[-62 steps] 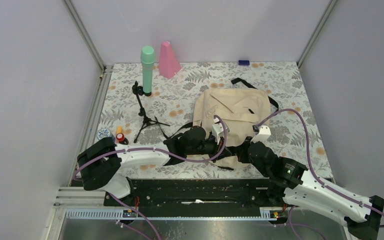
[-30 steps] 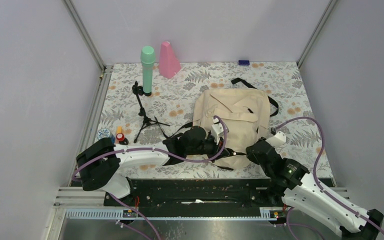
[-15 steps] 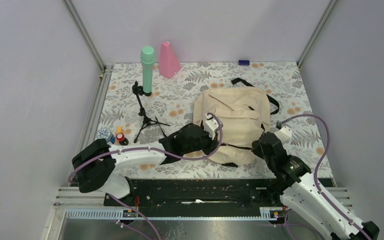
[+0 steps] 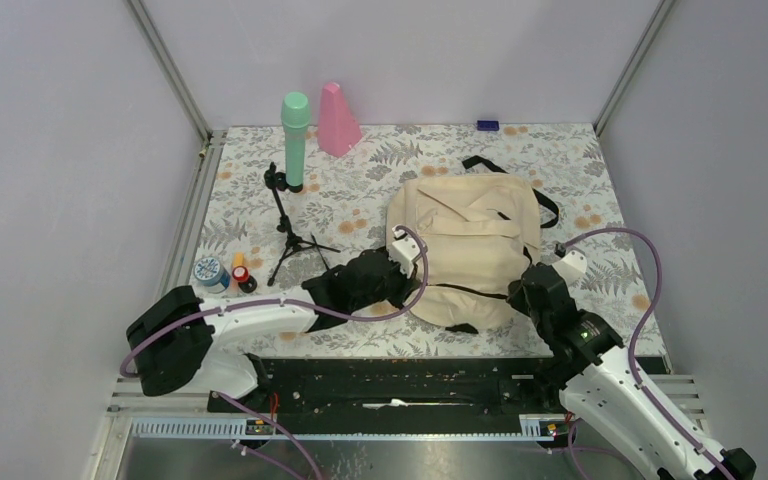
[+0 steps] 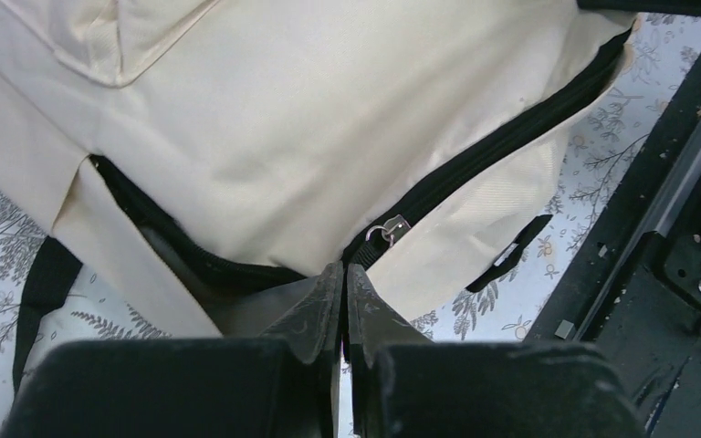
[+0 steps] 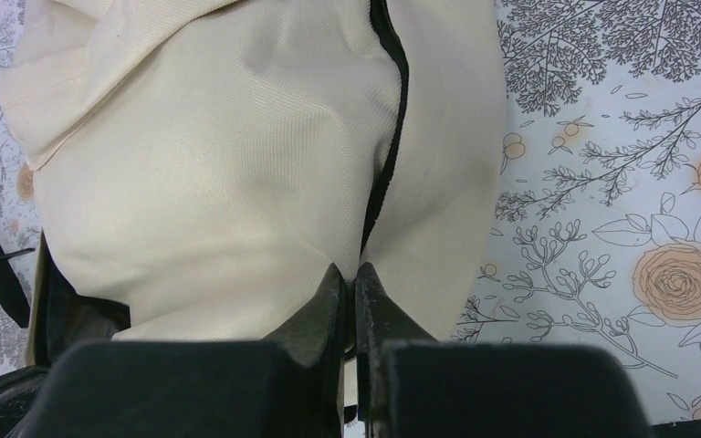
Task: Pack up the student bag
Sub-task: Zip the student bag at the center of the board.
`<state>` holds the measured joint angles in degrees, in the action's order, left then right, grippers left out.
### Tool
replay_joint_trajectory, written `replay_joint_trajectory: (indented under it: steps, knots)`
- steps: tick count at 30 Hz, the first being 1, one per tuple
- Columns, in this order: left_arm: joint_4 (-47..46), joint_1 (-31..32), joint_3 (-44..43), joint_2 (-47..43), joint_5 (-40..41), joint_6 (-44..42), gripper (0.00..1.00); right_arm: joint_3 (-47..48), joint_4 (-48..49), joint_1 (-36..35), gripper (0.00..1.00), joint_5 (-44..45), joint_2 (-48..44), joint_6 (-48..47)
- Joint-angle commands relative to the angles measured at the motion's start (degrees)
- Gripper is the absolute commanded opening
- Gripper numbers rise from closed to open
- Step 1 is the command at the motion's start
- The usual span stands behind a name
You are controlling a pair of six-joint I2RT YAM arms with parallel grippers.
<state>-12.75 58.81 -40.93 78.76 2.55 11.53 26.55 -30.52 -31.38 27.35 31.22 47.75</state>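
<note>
The student bag (image 4: 470, 240) lies on the flowered table (image 4: 360, 195), mouth toward the arms; the left jaws are pressed together on the black tab of its zipper pull (image 5: 511, 137), drawing the slider left (image 5: 386, 230), and the right jaws pinch the trim at the bag's near right side. It looks soft, light and floppy, likely to sag wherever unheld; the firmer zipper edge either side of the mouth seems the best hold.
</note>
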Motion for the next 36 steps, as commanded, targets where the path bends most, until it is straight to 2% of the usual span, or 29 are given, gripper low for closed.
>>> replay_joint_trajectory:
  steps: [1,14,19,21,23,24,26,28,29,32,36]
  knots:
    - [0.66,-1.09,1.96,-3.06,5.80,-1.35,0.00,2.74,-0.77,1.73,0.00,6.83,0.23,-2.44]
    - [2.82,-3.93,5.20,-9.40,15.58,-1.69,0.00,2.87,-0.94,2.11,0.00,7.42,0.11,-2.86]
    - [1.48,-4.57,5.80,-9.88,14.34,-0.65,0.00,3.95,-0.99,2.10,0.00,6.37,0.20,-4.76]
    - [0.46,-4.58,6.10,-10.31,11.17,-0.86,0.00,5.52,-1.02,2.11,0.20,4.80,0.30,-9.01]
    - [-0.62,-4.53,6.53,-10.97,8.54,-0.68,0.00,7.15,-0.75,2.11,0.53,2.71,0.44,-13.21]
    - [-0.90,-4.53,6.58,-11.33,7.29,-0.68,0.00,7.90,-0.06,2.11,0.63,0.97,0.60,-15.81]
    - [-1.13,-4.53,6.42,-11.96,5.19,-0.57,0.00,8.99,1.84,2.11,0.75,-4.08,1.09,-20.60]
    - [-1.01,-4.60,6.31,-12.31,3.66,-0.34,0.00,9.69,5.16,2.10,0.96,-11.07,2.36,-24.48]
    - [-0.74,-4.62,6.06,-12.35,2.90,-0.21,0.00,9.64,7.73,2.07,0.99,-15.13,3.75,-25.66]
    - [-0.16,-4.90,5.48,-12.41,0.55,0.10,0.00,9.18,16.39,0.66,1.00,-25.42,7.54,-29.16]
    - [1.87,-5.41,4.20,-12.33,-1.32,0.46,0.00,12.45,20.88,-8.06,1.00,-26.10,16.65,-38.06]
